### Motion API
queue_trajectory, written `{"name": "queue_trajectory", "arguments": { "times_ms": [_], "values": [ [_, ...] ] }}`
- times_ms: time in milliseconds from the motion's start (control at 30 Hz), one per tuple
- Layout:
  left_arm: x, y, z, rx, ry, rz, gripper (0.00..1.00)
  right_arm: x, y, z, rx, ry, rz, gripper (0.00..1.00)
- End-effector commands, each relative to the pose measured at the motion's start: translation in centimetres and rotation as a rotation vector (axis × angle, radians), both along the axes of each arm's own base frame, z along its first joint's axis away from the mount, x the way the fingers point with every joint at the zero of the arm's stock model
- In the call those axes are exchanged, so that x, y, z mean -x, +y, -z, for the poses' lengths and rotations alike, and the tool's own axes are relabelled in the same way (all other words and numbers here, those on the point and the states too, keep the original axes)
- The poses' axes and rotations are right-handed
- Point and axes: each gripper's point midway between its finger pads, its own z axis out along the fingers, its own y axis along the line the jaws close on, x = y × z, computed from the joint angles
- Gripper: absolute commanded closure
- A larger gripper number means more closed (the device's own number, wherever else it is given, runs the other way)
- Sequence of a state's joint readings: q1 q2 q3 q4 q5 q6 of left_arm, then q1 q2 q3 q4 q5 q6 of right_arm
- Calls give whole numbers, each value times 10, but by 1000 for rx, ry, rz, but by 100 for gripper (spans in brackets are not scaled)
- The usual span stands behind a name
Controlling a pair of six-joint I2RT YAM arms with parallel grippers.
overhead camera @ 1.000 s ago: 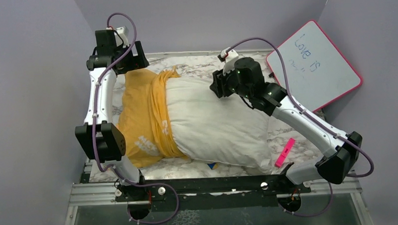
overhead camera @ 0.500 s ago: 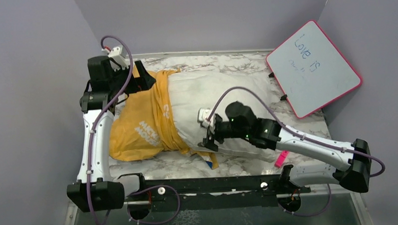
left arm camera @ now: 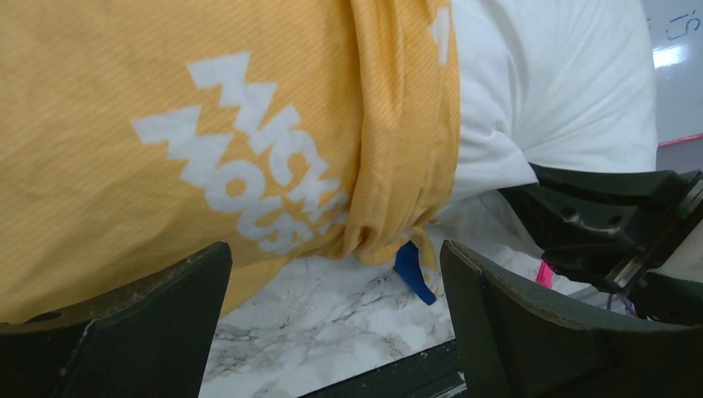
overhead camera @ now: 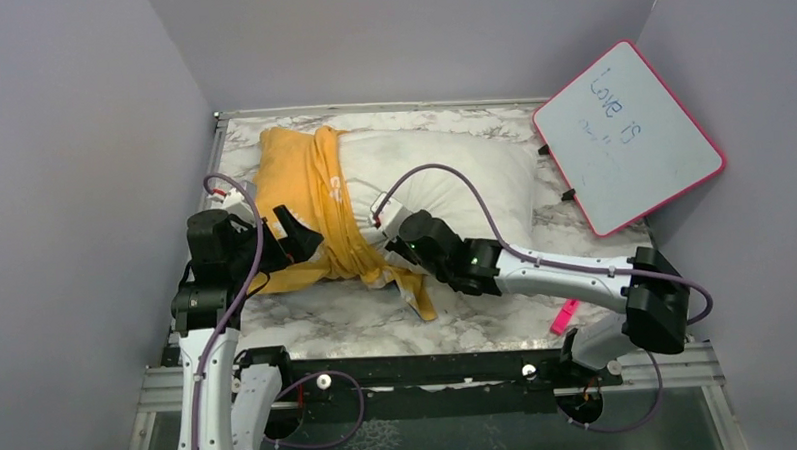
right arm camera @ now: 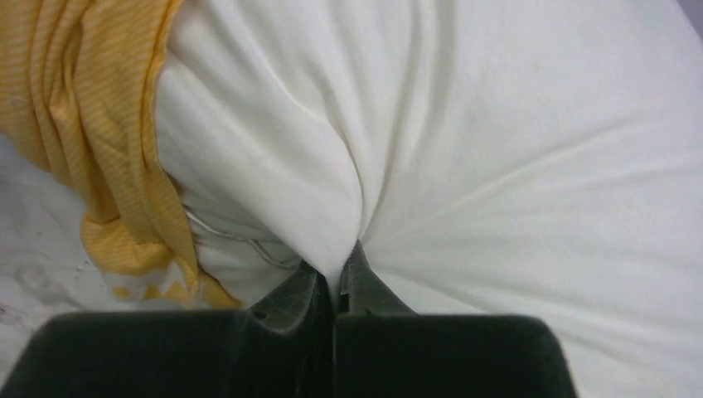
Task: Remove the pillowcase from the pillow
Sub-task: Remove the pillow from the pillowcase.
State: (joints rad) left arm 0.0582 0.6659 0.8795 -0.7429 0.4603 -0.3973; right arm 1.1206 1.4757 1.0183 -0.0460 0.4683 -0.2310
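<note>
While the right gripper point(right arm camera: 338, 269) is clamped tight on a fold of the white pillow point(overhead camera: 453, 168), its two fingertips meet with only a thin ridge of white cloth between them. The pinch is on the pillow's near side, just beside the gathered rim of the pillowcase point(overhead camera: 293, 184). The pillow lies lengthwise across the far half of the marble tabletop point(overhead camera: 478, 327), its right end near the pink-edged whiteboard point(overhead camera: 626, 127) that stands tilted at the far-right corner. The pillowcase, orange-yellow face out with white lettering that reads "MOUSE" in part, covers only the pillow's left end, toward the far-left corner. Its rim is bunched in folds around the pillow, and a loose tail droops onto the marble toward the near edge. A small bit of blue fabric point(left arm camera: 412, 269) peeks out under that rim. The left gripper point(left arm camera: 336, 253) has its jaws spread wide and holds nothing. It sits at the near side of the covered end, fingers aimed at the yellow cloth; I cannot tell whether they touch it. A pink marker point(overhead camera: 565, 316) lies toward the near-right corner.
</note>
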Motion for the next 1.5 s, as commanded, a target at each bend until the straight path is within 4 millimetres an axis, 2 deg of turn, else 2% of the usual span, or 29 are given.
{"name": "queue_trajectory", "arguments": {
  "times_ms": [0,67,133,267,367,533,600,733,833,900,967,1033,1100,1233,1367,1467],
  "values": [
    [12,-15,-2,65,9,67,3,-8,3,-13,-125,104,156,99],
    [16,-24,-8,91,-2,117,5,-2,18,-20,-192,170,137,99],
    [18,-31,-6,104,8,168,6,2,32,-32,-251,218,107,99],
    [16,-37,24,119,106,209,7,10,51,-47,-303,296,58,100],
    [8,-32,42,93,148,183,8,17,58,-58,-333,340,27,99],
    [-14,-25,63,54,167,109,11,25,61,-73,-373,382,-1,99],
    [-21,-35,64,60,149,125,13,29,62,-80,-392,394,-18,100],
    [-28,-73,59,102,92,205,24,30,58,-89,-415,404,-21,99],
    [-32,-79,72,48,109,185,33,27,52,-95,-422,412,-4,99],
    [-37,-71,84,13,132,128,50,26,45,-99,-438,422,0,99],
    [-39,-55,96,-40,148,42,72,25,37,-103,-451,423,5,99],
    [-38,-42,96,-78,144,-16,87,23,27,-103,-448,421,19,99],
    [-38,-32,84,-105,102,-61,99,20,15,-97,-425,421,44,99],
    [-39,-2,59,-211,38,-163,100,15,-9,-75,-378,432,106,99],
    [-33,39,43,-348,21,-326,100,13,-31,-66,-372,437,158,99],
    [-31,46,30,-350,-21,-359,100,24,-27,-68,-384,460,86,99]
  ]
}}
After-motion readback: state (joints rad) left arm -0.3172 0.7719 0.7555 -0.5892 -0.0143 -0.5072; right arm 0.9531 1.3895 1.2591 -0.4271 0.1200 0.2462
